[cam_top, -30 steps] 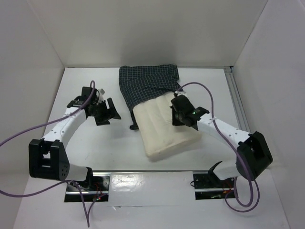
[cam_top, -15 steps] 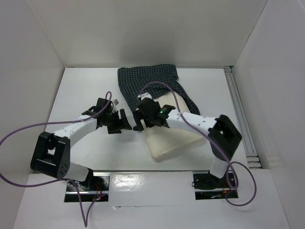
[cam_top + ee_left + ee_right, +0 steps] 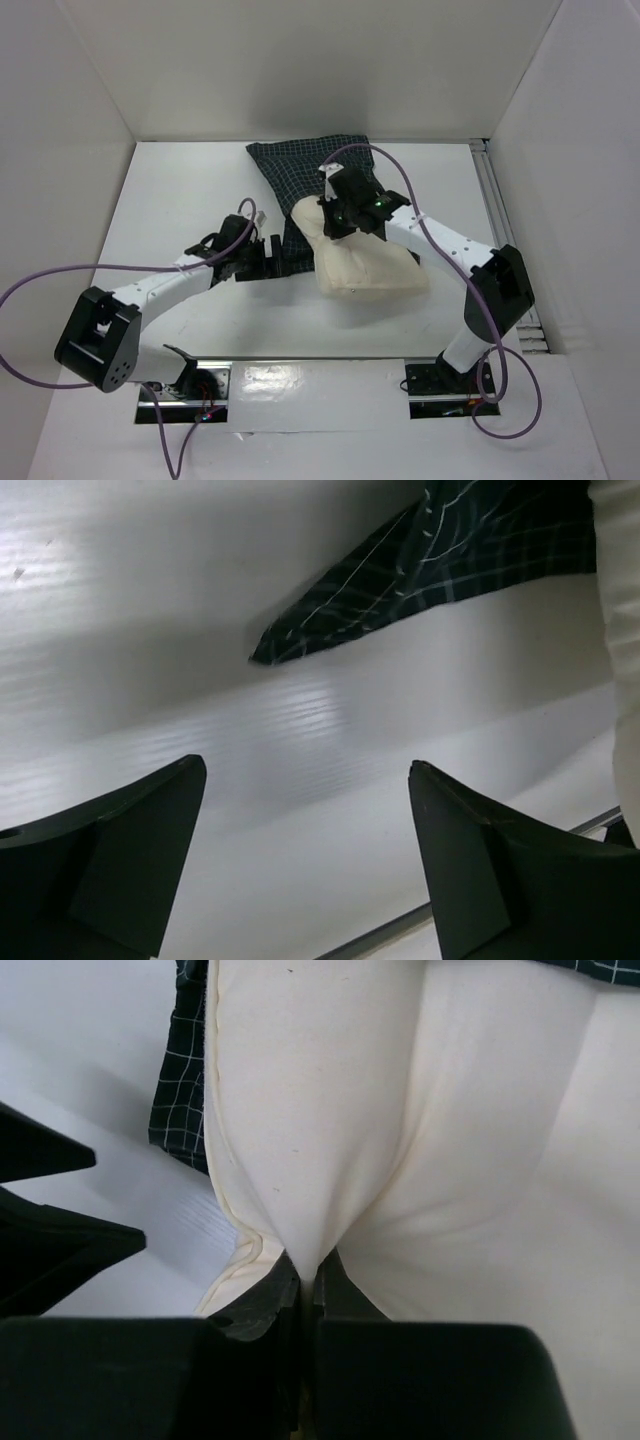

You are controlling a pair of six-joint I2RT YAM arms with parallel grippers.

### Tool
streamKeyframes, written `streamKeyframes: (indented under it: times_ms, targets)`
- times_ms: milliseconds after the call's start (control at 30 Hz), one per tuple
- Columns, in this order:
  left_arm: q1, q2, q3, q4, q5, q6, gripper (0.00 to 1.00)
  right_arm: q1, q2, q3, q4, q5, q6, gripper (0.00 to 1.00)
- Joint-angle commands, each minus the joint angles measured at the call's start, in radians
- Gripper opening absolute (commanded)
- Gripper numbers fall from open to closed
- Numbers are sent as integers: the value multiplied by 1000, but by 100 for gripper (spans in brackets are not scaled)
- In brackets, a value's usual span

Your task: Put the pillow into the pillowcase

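- Top external view: the pillowcase [image 3: 300, 175] lies flat toward the middle of the counter's [image 3: 180, 200] far edge. The pillow [image 3: 365, 268] sits at the counter's centre, with its far end over the pillowcase's near part.
- Most of the pillow is plainly outside the cloth. Whether any of its far end is inside the opening cannot be told from here, so the stuffing looks barely begun.
- The right gripper [image 3: 328, 222] is at the pillow's far-left corner. In the right wrist view it is clenched [image 3: 305, 1285] on a pinched fold of the pillow [image 3: 330, 1110], the cream fabric bulging to either side of the closed jaws.
- Gripping that corner probably gives the arm a leading point to steer toward the opening.
- A strip of the pillowcase [image 3: 180, 1090] shows just beside the pillow's seam.
- The left gripper [image 3: 272, 255] sits just left of the pillowcase's near-left corner. In the left wrist view it is released [image 3: 305, 770], jaws wide apart and grasping nothing.
- It faces the pillowcase's corner [image 3: 440, 550], with the pillow [image 3: 620, 630] at the right margin.
- It appears placed to catch the cloth's edge and hold the mouth open.
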Motion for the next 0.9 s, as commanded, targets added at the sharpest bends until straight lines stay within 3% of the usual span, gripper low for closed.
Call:
streamKeyframes:
  times_ms: [0,233,400,533,600,633,667,733,867]
  targets:
    - [-32,-20,5,156,-44,19,97,-10,-82,66,-8,-134,-46,0]
    - [-53,-20,-27,282,-126,68,98,-46,-101,66,-28,-177,-46,0]
    - [-53,79,-9,348,-185,91,98,-46,-101,66,-28,-186,-46,0]
    - [-64,145,13,438,-35,82,94,-66,-92,75,-17,-206,-36,0]
    - [-64,145,-9,495,53,53,72,-66,-78,75,-17,-206,-36,0]
    - [-64,145,-20,527,124,21,53,-66,-64,87,-6,-215,-27,0]
    - [-64,145,-29,573,150,0,3,-66,-64,87,-6,-226,-18,0]
    - [-50,145,-29,574,203,-58,0,-66,-36,99,4,-226,-9,0]
    - [-27,32,-130,734,288,-151,0,-45,-16,150,4,-185,-9,0]
